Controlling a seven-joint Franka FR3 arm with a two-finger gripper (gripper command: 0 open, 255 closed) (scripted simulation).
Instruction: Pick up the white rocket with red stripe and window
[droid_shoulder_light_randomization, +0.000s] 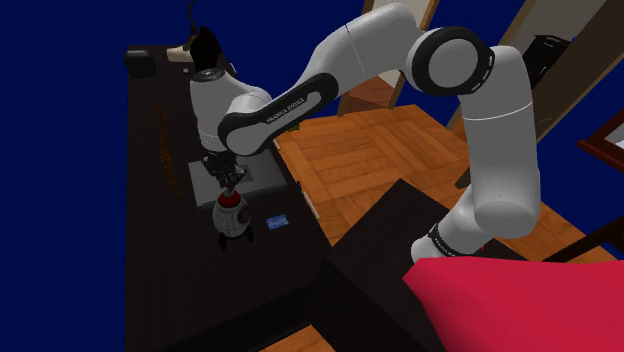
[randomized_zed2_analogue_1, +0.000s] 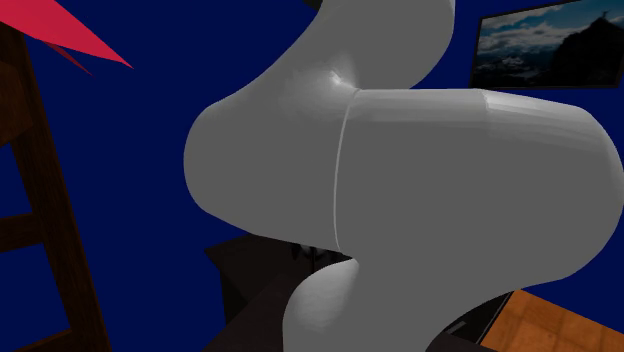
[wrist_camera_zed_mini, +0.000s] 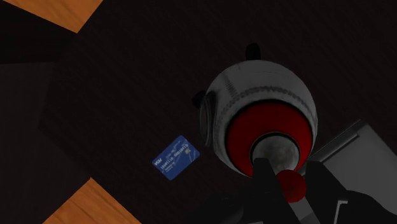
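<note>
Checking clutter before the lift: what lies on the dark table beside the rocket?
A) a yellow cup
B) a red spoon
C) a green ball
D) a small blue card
D: a small blue card lies flat on the dark table, a little apart from the rocket, whose red nose the gripper clasps.

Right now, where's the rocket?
Shoulder view's left-centre: the rocket stands on the dark table, red nose clasped by the gripper, blue card just right of it, grey slab behind.
</note>
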